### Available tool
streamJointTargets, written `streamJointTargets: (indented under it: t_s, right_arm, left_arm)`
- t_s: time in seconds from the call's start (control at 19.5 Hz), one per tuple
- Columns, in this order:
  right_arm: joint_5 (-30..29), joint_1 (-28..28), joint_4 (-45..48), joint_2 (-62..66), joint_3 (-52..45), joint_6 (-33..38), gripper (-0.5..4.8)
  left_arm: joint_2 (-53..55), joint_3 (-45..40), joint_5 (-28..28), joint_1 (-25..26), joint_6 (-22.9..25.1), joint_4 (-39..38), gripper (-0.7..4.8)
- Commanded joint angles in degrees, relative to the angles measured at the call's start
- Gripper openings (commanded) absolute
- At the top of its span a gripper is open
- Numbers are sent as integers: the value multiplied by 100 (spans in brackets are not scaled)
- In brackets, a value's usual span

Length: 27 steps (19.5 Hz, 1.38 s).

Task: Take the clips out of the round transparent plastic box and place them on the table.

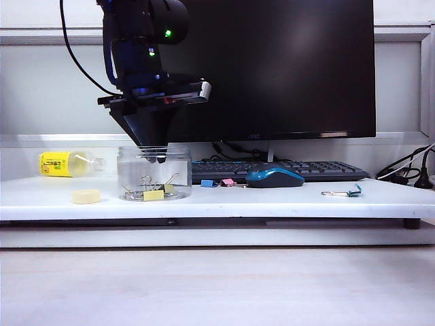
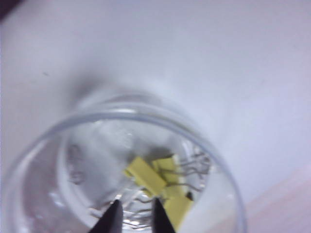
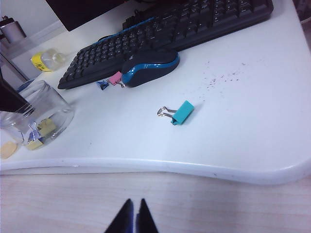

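The monitor (image 1: 285, 68) bears a small logo in the middle of its lower bezel, too small to read with certainty. The bottle (image 1: 71, 164) lying at the back of the table carries a yellow label with dark print that cannot be made out.

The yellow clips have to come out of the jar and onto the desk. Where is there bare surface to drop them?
Bare white table lies in front of the black keyboard and the blue mouse, from the clear round plastic jar across to the teal clip. It is crowded left of the jar: a pale yellow disc and a yellow-labelled bottle. The left gripper hangs in the jar.
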Motion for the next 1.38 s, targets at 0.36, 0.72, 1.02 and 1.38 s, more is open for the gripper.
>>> streamJointTargets:
  t_s: [0.36, 0.72, 1.02, 1.38]
  right_arm:
    - [0, -2, 2, 7, -2, -22, 22]
    - [-2, -2, 2, 7, -2, -22, 22]
    - [0, -2, 0, 7, -2, -24, 22]
    - [11, -2, 0, 7, -2, -26, 22]
  left_arm:
    - [175, 28, 208, 7, -708, -221, 153]
    - [507, 31, 203, 28, -990, -380, 152]
    - [774, 31, 164, 28, -986, -153, 86]
    - [772, 33, 162, 28, -940, 339, 79]
